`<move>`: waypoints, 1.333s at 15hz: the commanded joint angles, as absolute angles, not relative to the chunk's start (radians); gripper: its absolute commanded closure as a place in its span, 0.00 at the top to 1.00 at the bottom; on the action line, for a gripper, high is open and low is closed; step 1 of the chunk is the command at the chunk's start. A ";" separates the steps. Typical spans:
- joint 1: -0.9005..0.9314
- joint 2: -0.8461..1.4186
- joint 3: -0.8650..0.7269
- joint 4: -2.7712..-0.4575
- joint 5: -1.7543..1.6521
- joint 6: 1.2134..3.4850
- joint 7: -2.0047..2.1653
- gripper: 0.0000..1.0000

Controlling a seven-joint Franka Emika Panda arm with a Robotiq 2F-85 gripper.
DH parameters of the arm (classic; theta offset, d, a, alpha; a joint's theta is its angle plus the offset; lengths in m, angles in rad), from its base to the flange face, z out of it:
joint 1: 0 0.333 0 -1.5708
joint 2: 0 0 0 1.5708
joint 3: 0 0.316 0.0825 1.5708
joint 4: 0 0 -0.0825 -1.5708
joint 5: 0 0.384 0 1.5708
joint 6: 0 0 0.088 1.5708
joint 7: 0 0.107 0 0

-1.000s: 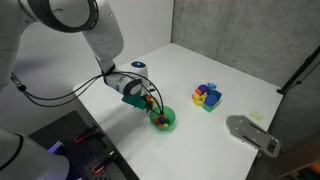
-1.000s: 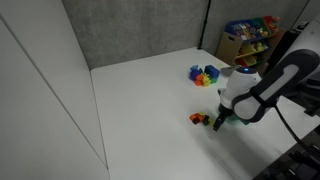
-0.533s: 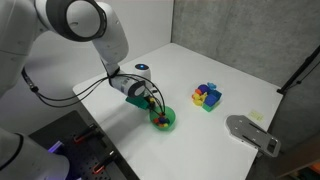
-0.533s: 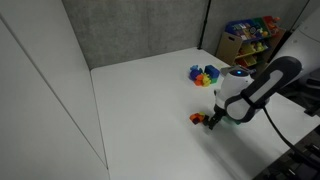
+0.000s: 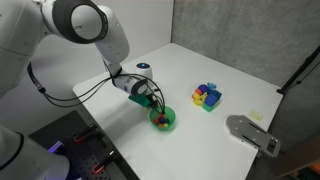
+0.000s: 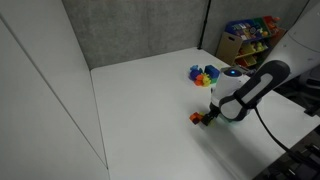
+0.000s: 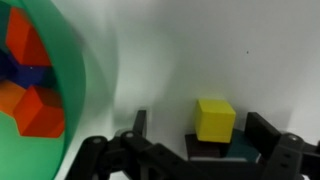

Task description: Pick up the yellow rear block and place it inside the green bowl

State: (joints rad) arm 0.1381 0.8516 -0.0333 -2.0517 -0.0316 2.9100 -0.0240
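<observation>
Wrist view: the tool (image 7: 200, 128) enters from the bottom edge with its two dark fingers spread apart and nothing gripped between them; it is released. The tiny yellow cube (image 7: 215, 118) lies straight ahead of the tool, in the gap between the fingers, with clear space on each side and somewhat nearer the right-hand finger in this view. A dark block (image 7: 216, 149) of like size sits on the tool's side of the yellow cube; whether the cube rests on it or directly behind it cannot be told. The dark block stands on the white desk (image 7: 190, 45). The small round bright green plastic bowl (image 7: 75, 80) lies well off to the tool's left in this view, already holding red and orange blocks (image 7: 35, 105). Judgement: the tool is aligned for the grasp but not yet closed; the coming move calls for a short advance past the dark block, then closing squarely on the cube's flat sides. Risk: the fingers may catch the dark block too.
</observation>
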 commanded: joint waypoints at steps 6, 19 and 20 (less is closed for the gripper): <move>0.172 0.841 -0.053 -2.009 -0.030 2.770 0.087 0.73; 0.129 0.724 -0.030 -2.040 -0.027 2.706 0.072 0.09; 0.119 0.702 -0.026 -2.044 -0.024 2.689 0.068 0.09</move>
